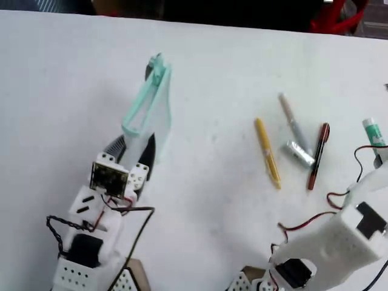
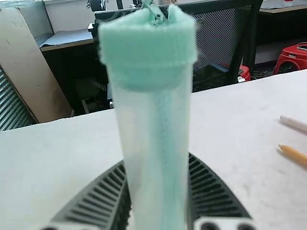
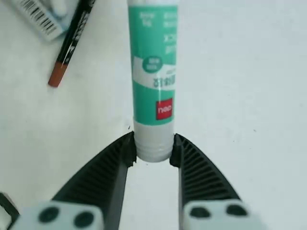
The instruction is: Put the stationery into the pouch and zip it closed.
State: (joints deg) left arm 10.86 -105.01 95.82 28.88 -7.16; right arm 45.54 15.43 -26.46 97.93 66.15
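- Mint-green trim runs around the mouth of the see-through pouch [image 1: 148, 109], which stands on end near the left side of the white bench [image 1: 212, 200].
- From the high view the trim looks like a narrow open loop. I take it the mouth is unzipped and kept pointing up so things can be dropped in.
- Left pincer [image 1: 134, 148] is pressed onto the pouch's lower end. In the left wrist view the fabric rises from between the two ribbed fingers [image 2: 211, 196], so the grip works as a stand.
- Right pincer [image 3: 152, 143] pinches the white end of the green-and-white glue stick [image 3: 153, 72], with one finger touching each side of it.
- The glue stick sits at the far right edge of the bench, well apart from the pouch. I cannot tell whether it is lifted or lying flat.
- Gripping it by one end leaves the rest of its length free, which should let it go into the narrow mouth lengthwise.
- Loose on the bench between the arms lie a yellow pen [image 1: 267, 151], a grey pen [image 1: 294, 124], a red-and-black pen [image 1: 318, 156] and a short silvery item [image 1: 299, 153]. They are close together.
- Nothing can be seen inside the pouch, so the task looks to be at its start, with the zipping last.
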